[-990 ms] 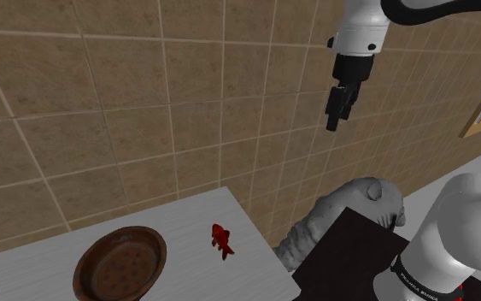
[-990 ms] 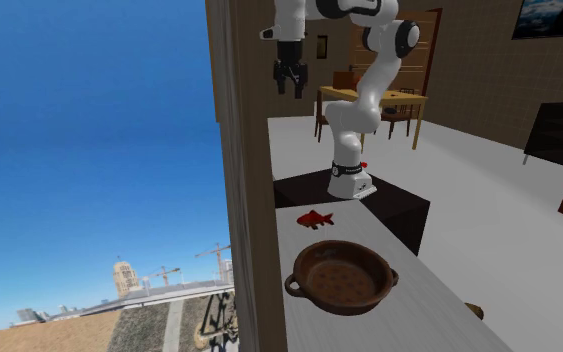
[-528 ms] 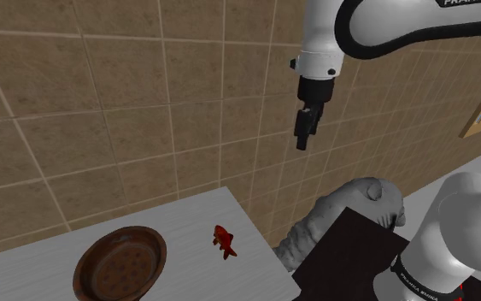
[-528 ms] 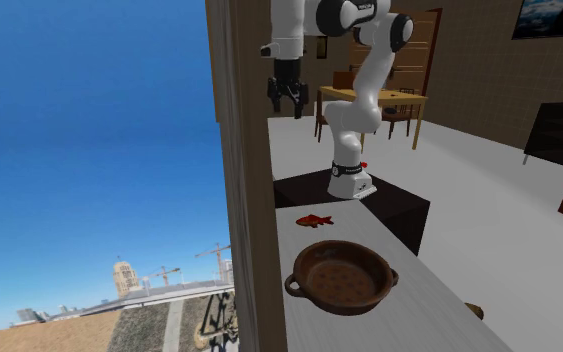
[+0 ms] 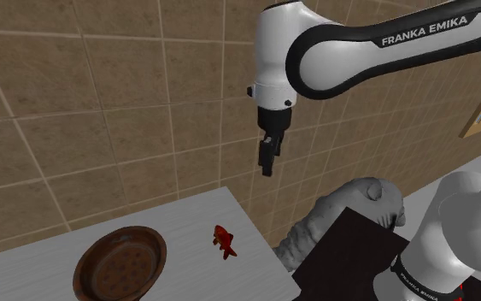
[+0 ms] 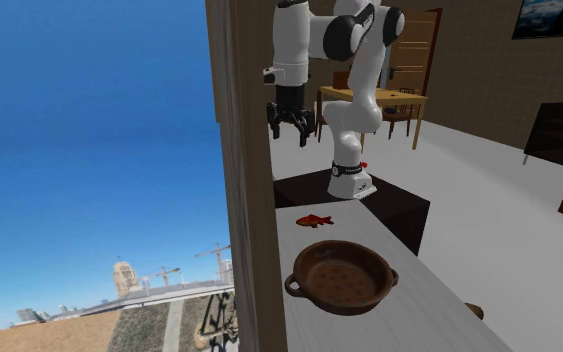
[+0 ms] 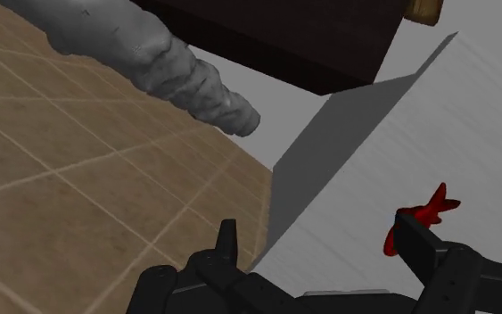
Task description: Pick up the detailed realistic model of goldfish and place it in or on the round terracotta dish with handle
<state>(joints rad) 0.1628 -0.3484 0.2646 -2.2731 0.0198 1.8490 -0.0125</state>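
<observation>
**Overview of the scene.** We see the black gripper (image 5: pixel 266 161) hanging in the air above the white tabletop (image 5: pixel 178 229). Its fingers are spread apart and clasp nothing. The red goldfish (image 5: pixel 223 241) lies on the tabletop below the gripper and well apart from it. In the wrist view, one fingertip partly covers the goldfish (image 7: pixel 425 212). The brown round dish (image 5: pixel 83 267) sits on the same tabletop, near the fish but not touching it. A rough grey lump (image 5: pixel 337 212) lies between the tabletop's end and the dark stand (image 5: pixel 349 252).
</observation>
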